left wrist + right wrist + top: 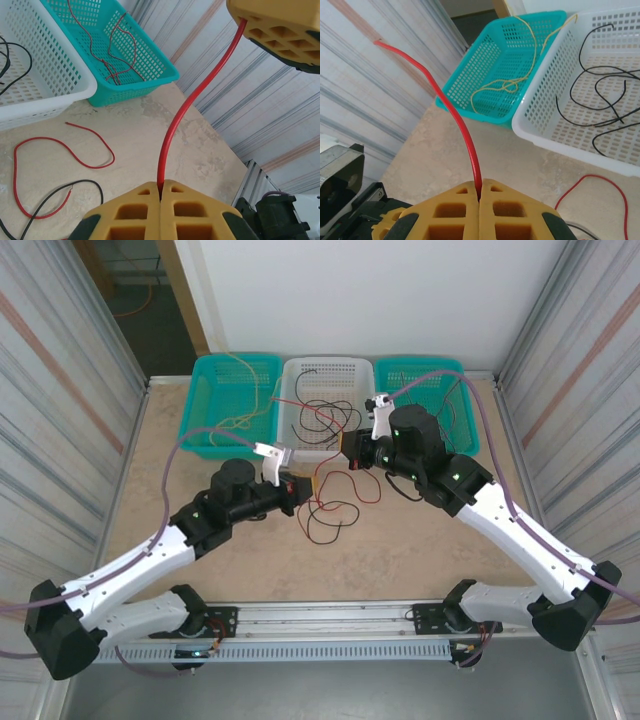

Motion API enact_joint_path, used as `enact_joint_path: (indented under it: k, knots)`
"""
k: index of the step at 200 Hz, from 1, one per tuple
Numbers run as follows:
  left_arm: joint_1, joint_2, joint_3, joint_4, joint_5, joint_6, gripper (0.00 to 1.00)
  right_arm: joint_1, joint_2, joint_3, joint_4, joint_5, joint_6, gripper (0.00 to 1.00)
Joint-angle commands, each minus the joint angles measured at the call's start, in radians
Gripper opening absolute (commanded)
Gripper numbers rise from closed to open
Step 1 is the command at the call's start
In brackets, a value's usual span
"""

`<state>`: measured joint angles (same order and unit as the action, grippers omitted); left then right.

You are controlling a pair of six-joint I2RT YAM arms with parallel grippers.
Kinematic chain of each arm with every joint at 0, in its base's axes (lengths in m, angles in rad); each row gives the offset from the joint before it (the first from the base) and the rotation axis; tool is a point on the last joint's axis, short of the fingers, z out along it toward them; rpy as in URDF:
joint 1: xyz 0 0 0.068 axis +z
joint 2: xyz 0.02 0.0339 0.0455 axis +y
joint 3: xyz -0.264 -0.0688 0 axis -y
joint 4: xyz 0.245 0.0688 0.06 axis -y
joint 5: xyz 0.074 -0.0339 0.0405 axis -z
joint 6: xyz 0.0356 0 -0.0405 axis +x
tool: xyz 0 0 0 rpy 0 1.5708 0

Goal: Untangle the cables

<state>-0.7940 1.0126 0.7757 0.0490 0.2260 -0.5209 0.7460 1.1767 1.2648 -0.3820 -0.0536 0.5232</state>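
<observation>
Curving thin red cable (172, 127) spans both grippers (160, 192) (480, 192).

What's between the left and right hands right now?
One red cable, held off the table. The left wrist view shows it leaving the shut left hand and curving up into the right hand.

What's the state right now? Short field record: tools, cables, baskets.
left tool: shut on held red cable
right tool: shut on the same cable, which spans between the tools
left teal basket: yellow cables
white basket: black cables
right teal basket: red cables
table: loose red cable and loose black cable
</observation>
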Motion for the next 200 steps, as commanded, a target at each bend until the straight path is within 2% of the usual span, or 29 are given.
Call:
enact_joint_path:
  k: [1, 18, 48, 63, 106, 132, 158, 179, 200]
  knots:
    - [-0.008, 0.005, 0.041, 0.018, 0.007, -0.005, 0.00, 0.000, 0.006, 0.025, 0.019, -0.024, 0.029, 0.00]
    - [-0.007, -0.001, 0.041, 0.015, -0.029, -0.017, 0.00, -0.002, 0.000, 0.023, 0.014, -0.021, 0.029, 0.05]
    - [-0.001, -0.006, 0.066, -0.046, -0.127, -0.026, 0.00, -0.011, -0.011, 0.011, -0.004, -0.001, 0.026, 0.43]
    - [0.019, 0.004, 0.071, -0.058, -0.135, -0.058, 0.00, -0.013, -0.020, -0.001, -0.018, 0.007, 0.023, 0.52]
    - [0.110, 0.018, 0.046, -0.015, -0.057, -0.196, 0.00, 0.000, -0.058, -0.104, -0.016, -0.070, 0.016, 0.58]
    - [0.133, 0.022, 0.044, -0.002, -0.036, -0.241, 0.00, 0.057, -0.038, -0.161, 0.003, -0.111, -0.009, 0.61]
    - [0.149, 0.040, 0.050, 0.025, 0.016, -0.284, 0.00, 0.113, 0.023, -0.143, 0.004, -0.120, -0.038, 0.67]
    - [0.150, 0.053, 0.066, 0.011, 0.032, -0.290, 0.00, 0.139, 0.065, -0.114, 0.014, -0.097, -0.055, 0.64]
    - [0.151, 0.058, 0.070, 0.002, 0.039, -0.294, 0.00, 0.139, 0.100, -0.090, 0.020, -0.095, -0.066, 0.56]
